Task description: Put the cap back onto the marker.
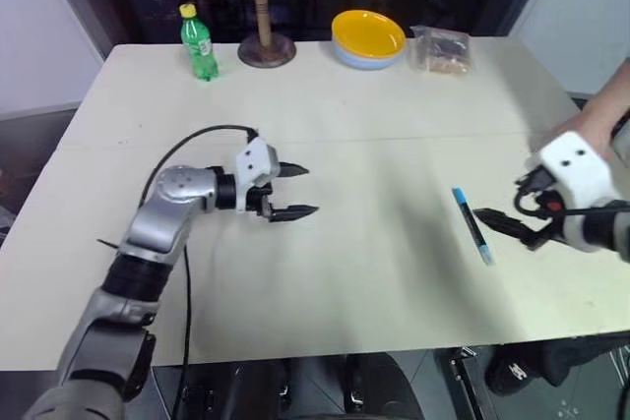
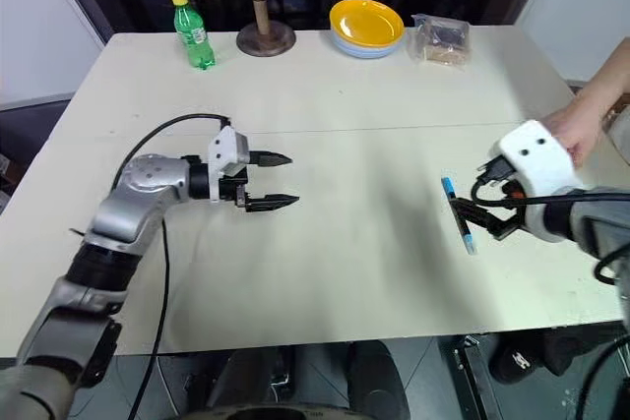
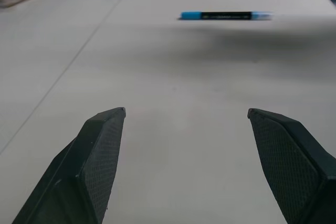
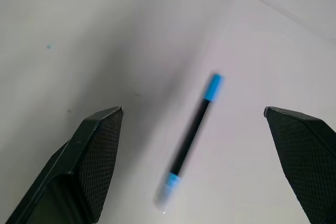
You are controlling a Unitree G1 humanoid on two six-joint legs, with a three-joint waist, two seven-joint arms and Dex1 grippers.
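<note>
Silver-grey arms w/ black joints, white wrist housings, black cable loops; left end effector [image 1: 291, 191] fingers black, cross-hatched pads [image 3: 100, 156].

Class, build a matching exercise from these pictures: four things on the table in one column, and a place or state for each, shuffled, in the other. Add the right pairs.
Things:
1. marker
2. green bottle
3. yellow bowl
4. left gripper

Places or states:
A. at the far edge, beside the wooden stand
B. lying flat near the right gripper
C. open and empty
D. next to a clear bag

Pairs: 1-B, 2-A, 3-D, 4-C
</note>
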